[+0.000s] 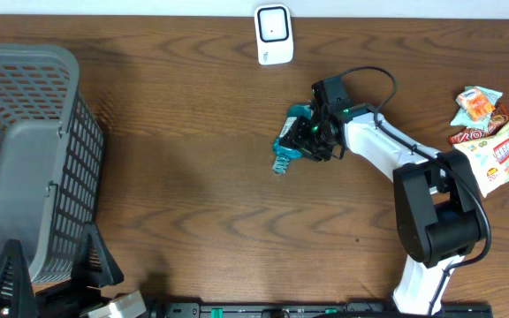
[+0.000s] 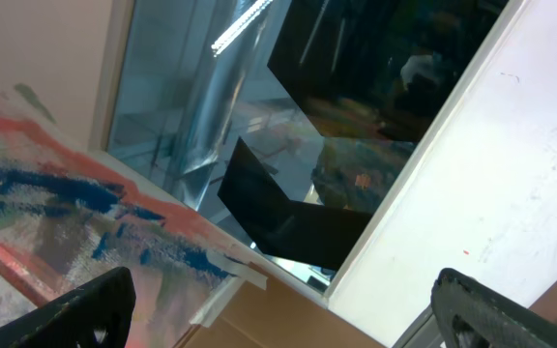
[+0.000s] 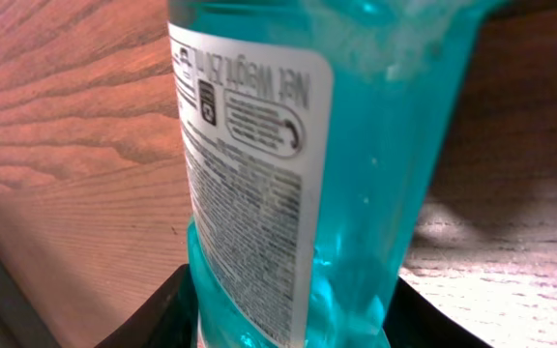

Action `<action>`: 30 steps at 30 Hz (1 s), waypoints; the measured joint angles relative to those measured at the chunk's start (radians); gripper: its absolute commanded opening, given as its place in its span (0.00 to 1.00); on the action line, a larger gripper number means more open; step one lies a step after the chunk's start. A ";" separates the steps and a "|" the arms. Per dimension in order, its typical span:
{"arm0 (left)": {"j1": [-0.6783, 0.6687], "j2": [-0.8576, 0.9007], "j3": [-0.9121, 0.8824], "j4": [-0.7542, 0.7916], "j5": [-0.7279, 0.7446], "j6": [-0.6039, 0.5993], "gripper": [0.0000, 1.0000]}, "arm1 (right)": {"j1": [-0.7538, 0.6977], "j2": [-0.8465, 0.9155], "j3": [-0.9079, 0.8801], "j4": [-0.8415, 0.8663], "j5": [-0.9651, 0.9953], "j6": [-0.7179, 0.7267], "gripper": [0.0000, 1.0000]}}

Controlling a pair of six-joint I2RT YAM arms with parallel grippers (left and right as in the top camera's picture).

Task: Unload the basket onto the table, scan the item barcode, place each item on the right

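A teal translucent bottle (image 1: 284, 148) lies on the wooden table near the middle, and my right gripper (image 1: 313, 132) is over its right end. In the right wrist view the bottle (image 3: 375, 145) fills the frame, its white printed label (image 3: 249, 164) facing the camera. Both black fingers (image 3: 153, 324) are at its sides, and the right gripper (image 3: 293, 314) is closing on it. A white scanner (image 1: 273, 34) stands at the table's far edge, apart from the bottle. My left gripper (image 2: 283, 300) is open and empty, pointing up away from the table.
A grey mesh basket (image 1: 25, 159) takes up the left side of the table. Several snack packets (image 1: 493, 132) lie at the right edge. The right arm's base (image 1: 436, 221) stands at the front right.
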 measured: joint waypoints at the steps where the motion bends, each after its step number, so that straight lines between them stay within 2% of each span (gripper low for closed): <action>1: 0.000 0.000 0.000 0.000 0.000 0.000 0.98 | 0.000 0.000 -0.003 0.004 -0.001 -0.006 0.25; 5: 0.000 0.000 0.000 0.000 0.000 0.000 0.98 | -0.002 -0.019 0.008 0.021 -0.005 -0.050 0.09; 7: 0.000 0.000 0.000 0.000 0.000 0.000 0.98 | -0.001 -0.019 0.011 0.017 0.001 -0.082 0.06; 11: 0.000 0.000 0.000 0.000 0.000 0.000 0.98 | -0.003 -0.020 0.041 -0.056 0.010 -0.183 0.09; 15: 0.000 0.000 0.000 0.000 0.000 0.000 0.98 | 0.000 -0.030 0.080 -0.179 0.080 -0.323 0.08; 20: 0.000 0.000 0.000 0.001 0.000 0.000 0.98 | 0.019 -0.044 0.094 -0.233 0.181 -0.431 0.07; 26: 0.000 0.000 0.000 0.002 0.000 0.000 0.98 | 0.082 -0.050 0.104 -0.243 0.287 -0.502 0.24; 30: 0.000 0.000 0.000 0.002 0.000 0.000 0.98 | 0.137 -0.048 0.100 -0.270 0.345 -0.542 0.41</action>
